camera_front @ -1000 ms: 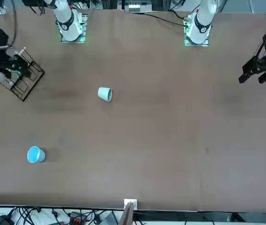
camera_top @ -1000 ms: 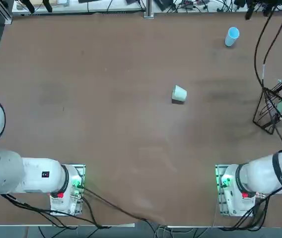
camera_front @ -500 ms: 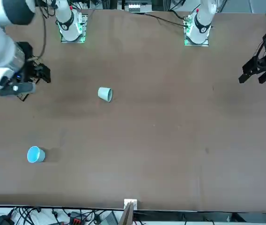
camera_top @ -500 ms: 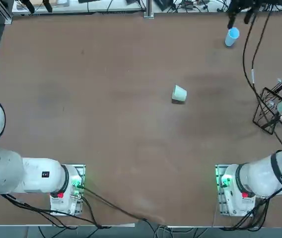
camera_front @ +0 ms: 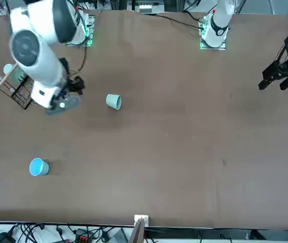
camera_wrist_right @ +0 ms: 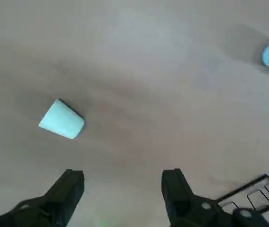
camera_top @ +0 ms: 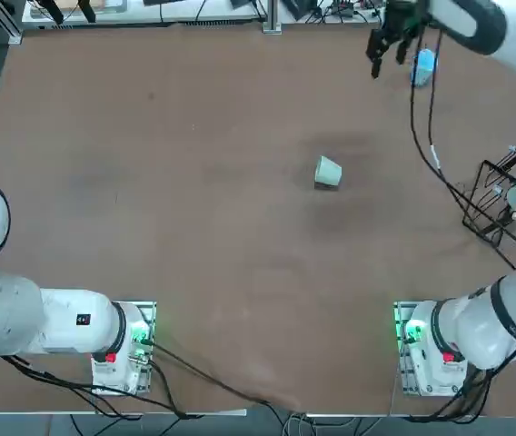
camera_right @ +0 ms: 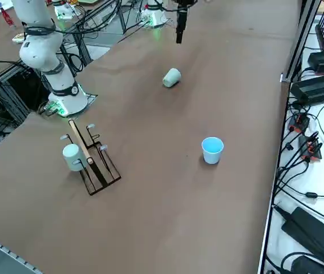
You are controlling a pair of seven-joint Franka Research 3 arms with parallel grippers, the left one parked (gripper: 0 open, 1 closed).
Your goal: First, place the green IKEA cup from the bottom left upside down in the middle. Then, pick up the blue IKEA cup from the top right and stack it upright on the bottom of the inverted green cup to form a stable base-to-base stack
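The tabletop [camera_top: 194, 182] is plain brown. The green IKEA cup [camera_top: 328, 172] is a pale mint grey-green; the blue IKEA cup [camera_front: 38, 166] is bright sky-blue. The wire rack [camera_right: 96, 162] is black, the right gripper [camera_wrist_right: 122, 189] black-fingered.

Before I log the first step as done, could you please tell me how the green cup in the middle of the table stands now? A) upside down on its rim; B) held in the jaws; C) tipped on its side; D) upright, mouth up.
C: the green IKEA cup lies tipped on its side on the table, and the right gripper hangs open and empty above it.
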